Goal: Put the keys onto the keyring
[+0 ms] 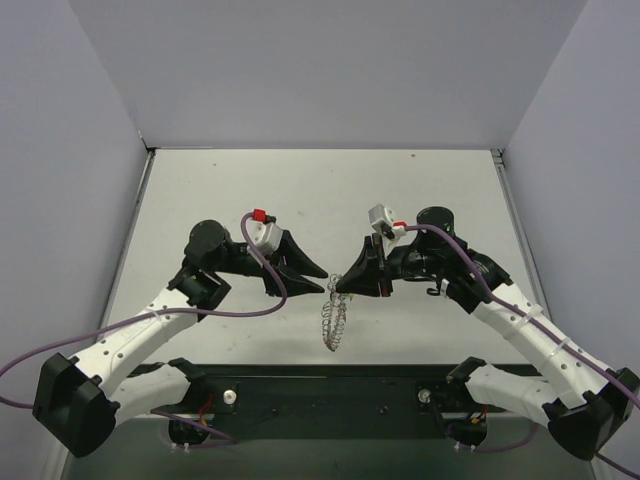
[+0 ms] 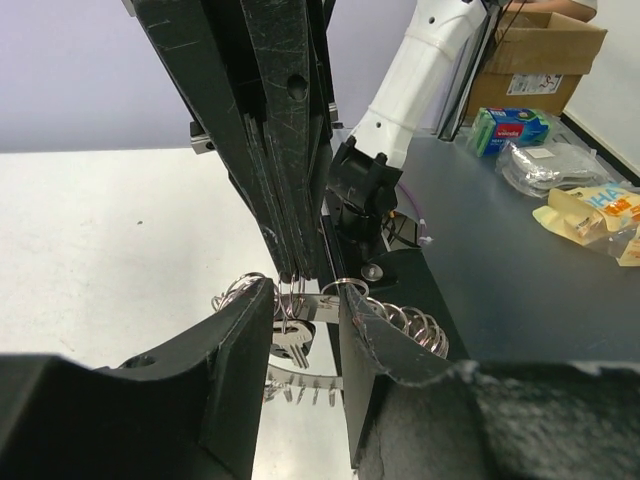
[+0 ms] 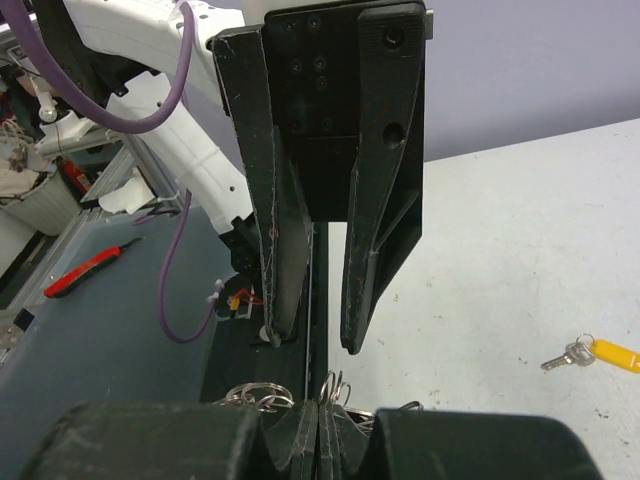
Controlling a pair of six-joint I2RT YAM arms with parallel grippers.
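White table (image 1: pixel 300 190), right tool (image 2: pixel 295 272) clamped on keyring (image 1: pixel 334 322), left tool (image 3: pixel 310 345) apart beside it, yellow key (image 3: pixel 600 351) aside.

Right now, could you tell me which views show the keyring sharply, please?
Top external: even light, faint shadows, keyring small but sharp. Left wrist: left fingers dark and blurred, keyring clear beyond them. Right wrist: right fingers blurred, keyring barely shows; yellow key fairly sharp.
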